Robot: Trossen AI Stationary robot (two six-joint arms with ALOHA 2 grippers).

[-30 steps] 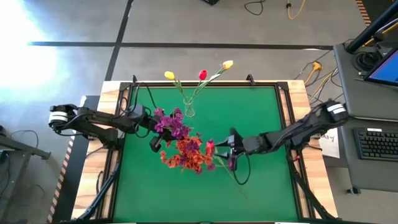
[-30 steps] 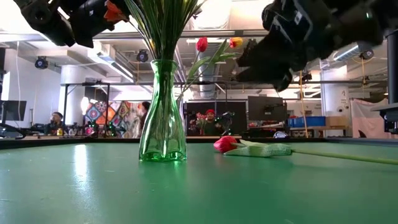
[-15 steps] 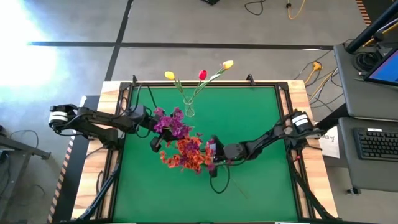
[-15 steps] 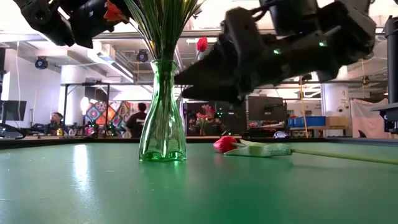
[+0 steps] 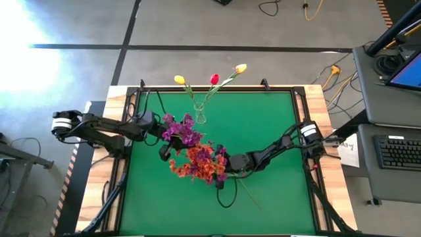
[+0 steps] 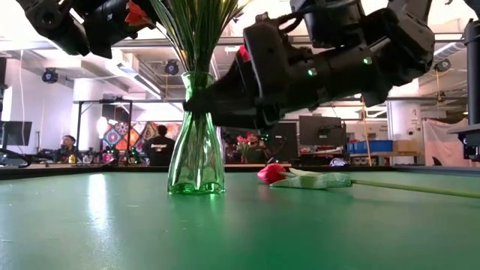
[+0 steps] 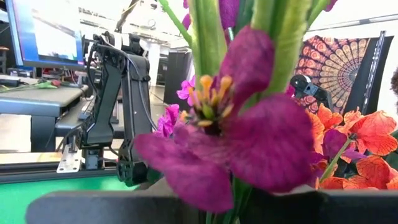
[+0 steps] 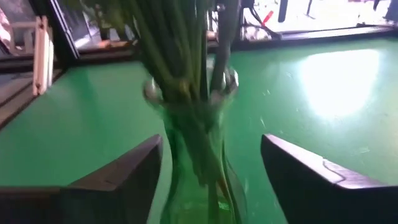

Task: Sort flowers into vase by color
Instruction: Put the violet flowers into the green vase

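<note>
The right gripper (image 8: 211, 168), fingers spread, straddles the green vase (image 6: 196, 135) mid-table, probably to steady its purple and orange sprays (image 5: 197, 161), while the left gripper (image 5: 158, 128), grip unclear, hovers beside them, and tulips (image 5: 214, 79) fill a clear vase (image 5: 199, 116) near the far edge.

left arm (image 5: 99, 125): we see dark jointed links, a white-grey collar at the outer end
right arm (image 5: 283, 146): we see the same dark links, a white band with dark marking near the table edge
cables: we note black loops along both arms
lights: we spot small green dots on the right arm's casing in the low view
right gripper (image 8: 208, 174) fingers (image 8: 124, 177): we see dark, flat, wedge-shaped pads
</note>
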